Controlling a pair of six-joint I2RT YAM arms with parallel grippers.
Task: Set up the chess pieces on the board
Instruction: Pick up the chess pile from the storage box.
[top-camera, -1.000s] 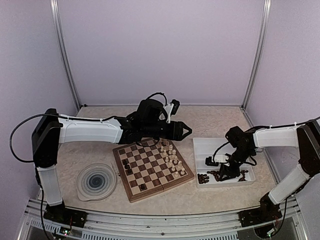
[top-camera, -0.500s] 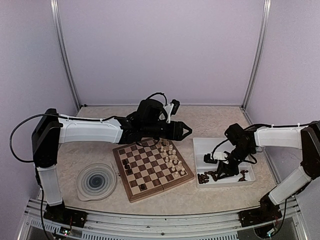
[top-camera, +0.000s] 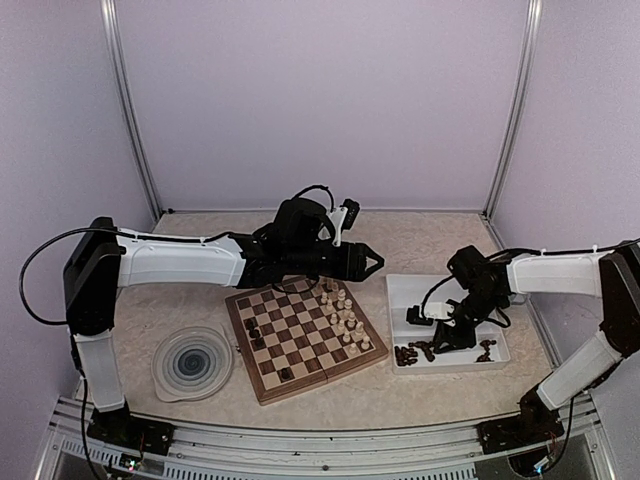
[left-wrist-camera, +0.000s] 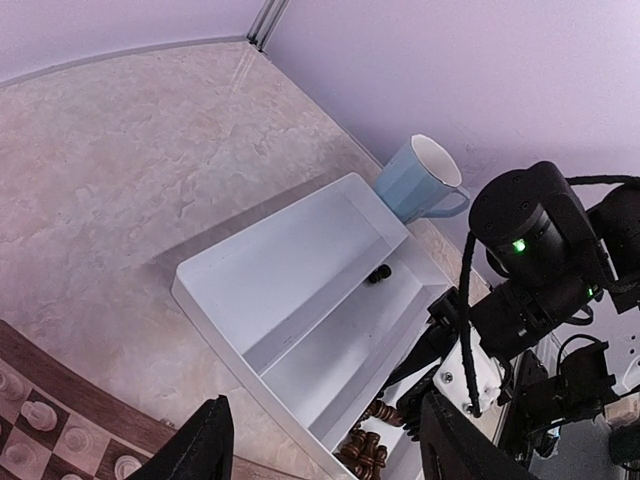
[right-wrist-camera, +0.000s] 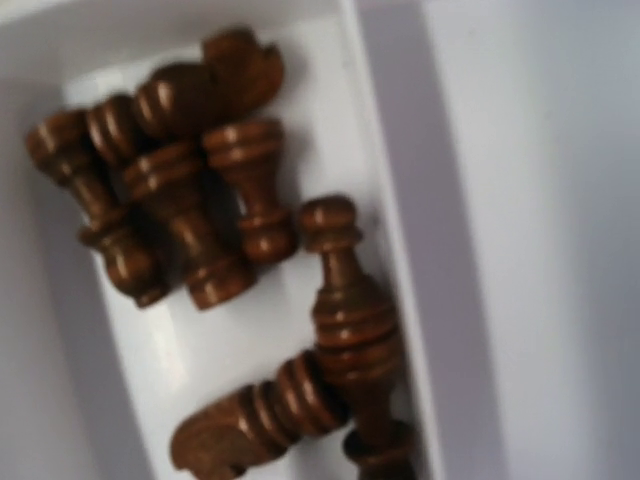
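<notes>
Left arm (top-camera: 180, 262), left of the board (top-camera: 300, 345), white link shells, black joints, black cable (top-camera: 35, 275) looping off its shoulder, right arm (top-camera: 555, 271) matching white and black, green light on its black wrist housing (left-wrist-camera: 530, 205)

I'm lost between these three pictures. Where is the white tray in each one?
Top view: white tray, right of the chessboard.
Left wrist view: tray at centre, slanting toward lower right.
Right wrist view: its white floor fills the frame, close up.
Shared landmark: the dark chess pieces lying in it.

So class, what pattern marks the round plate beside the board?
Round plate: blue concentric swirl; top external view.
</notes>
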